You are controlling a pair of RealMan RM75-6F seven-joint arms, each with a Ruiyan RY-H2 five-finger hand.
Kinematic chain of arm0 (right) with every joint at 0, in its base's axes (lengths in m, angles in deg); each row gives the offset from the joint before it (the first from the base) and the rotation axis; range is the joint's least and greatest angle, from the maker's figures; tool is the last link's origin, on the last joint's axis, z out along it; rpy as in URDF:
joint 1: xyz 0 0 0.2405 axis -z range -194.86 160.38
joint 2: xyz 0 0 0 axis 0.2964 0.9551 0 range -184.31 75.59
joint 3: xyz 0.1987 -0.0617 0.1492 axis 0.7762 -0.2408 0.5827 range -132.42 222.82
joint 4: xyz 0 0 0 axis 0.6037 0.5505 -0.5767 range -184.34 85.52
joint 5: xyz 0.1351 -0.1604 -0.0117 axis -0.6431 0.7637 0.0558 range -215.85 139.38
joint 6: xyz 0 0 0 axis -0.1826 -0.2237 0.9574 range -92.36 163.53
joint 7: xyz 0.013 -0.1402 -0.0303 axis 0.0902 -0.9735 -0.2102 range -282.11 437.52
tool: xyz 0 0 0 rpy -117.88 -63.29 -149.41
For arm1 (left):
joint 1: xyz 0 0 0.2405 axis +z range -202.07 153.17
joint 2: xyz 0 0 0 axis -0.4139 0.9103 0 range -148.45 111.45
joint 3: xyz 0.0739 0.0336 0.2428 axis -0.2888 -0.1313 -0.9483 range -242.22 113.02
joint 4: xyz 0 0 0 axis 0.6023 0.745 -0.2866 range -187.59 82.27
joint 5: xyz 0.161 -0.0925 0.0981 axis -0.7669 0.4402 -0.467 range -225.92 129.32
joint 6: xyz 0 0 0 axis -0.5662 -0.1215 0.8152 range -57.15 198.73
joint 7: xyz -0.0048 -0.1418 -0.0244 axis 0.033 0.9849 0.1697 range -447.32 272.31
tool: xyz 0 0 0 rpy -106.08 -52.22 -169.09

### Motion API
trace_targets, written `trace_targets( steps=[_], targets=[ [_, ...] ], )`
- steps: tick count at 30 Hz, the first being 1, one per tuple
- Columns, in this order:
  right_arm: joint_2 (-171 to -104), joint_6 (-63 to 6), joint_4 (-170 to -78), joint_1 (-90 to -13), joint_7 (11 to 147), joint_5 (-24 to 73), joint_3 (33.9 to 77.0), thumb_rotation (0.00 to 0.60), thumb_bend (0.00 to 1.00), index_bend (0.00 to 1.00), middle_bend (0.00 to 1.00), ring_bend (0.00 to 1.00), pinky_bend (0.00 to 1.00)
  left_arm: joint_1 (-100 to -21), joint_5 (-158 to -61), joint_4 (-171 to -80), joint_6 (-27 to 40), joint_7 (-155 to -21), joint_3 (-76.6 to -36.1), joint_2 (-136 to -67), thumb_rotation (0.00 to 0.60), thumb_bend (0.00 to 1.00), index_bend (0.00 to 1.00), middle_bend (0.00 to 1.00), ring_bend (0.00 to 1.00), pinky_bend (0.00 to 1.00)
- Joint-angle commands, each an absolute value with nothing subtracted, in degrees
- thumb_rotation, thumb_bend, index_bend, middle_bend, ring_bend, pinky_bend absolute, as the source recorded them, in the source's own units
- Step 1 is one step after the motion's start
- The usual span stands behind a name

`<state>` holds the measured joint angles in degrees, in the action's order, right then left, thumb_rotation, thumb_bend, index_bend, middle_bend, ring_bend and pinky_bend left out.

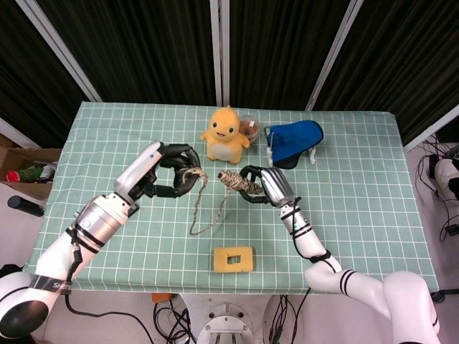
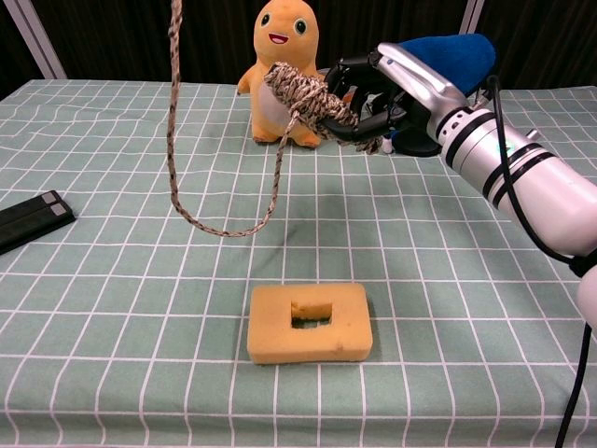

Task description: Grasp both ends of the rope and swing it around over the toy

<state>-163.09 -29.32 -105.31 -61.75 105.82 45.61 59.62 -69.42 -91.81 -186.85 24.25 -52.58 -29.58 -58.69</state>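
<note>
Rope point(image 2: 174, 140) limp and light, sagging in a loop before the toy point(image 1: 225, 134); my left hand point(image 1: 172, 170) grips one end, right hand point(image 2: 373, 93) clenches the wound end.

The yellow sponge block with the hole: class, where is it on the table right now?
In the head view the sponge block lies near the table's front edge, about the middle, just in front of the hanging rope loop, opposite the orange toy at the back.

Head view: high, looking down over whole table point(image 1: 344, 186). Chest view: low, close, facing toy point(image 2: 284, 70).
</note>
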Motion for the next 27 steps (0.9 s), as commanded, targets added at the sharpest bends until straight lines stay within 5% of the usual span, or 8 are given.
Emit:
trace_targets(
  steps=[1, 14, 27],
  targets=[
    [-164.35, -29.39, -104.41, -62.43, 106.88, 46.18, 59.13, 0.6, 0.7, 0.79, 0.63, 0.61, 0.82, -80.7, -77.22, -184.57, 25.0, -55.0, -25.24, -57.33, 0.6, 0.56, 0.75, 0.75, 0.67, 0.7],
    [-170.33, -29.71, -100.57, -65.92, 111.72, 46.95, 59.83, 0.6, 0.7, 0.79, 0.63, 0.61, 0.82, -105.08, -48.2, -174.16, 15.75, -71.94, -27.77, -64.78, 0.6, 0.56, 0.76, 0.75, 0.68, 0.7],
    [-168.15, -34.88, -105.79, -63.23, 116.24, 50.38, 56.17, 0.6, 0.69, 0.79, 0.63, 0.61, 0.82, -105.46, -40.36, -160.01, 13.52, -79.14, -29.82, -71.75, 0.6, 0.56, 0.76, 0.75, 0.68, 0.7]
  ],
)
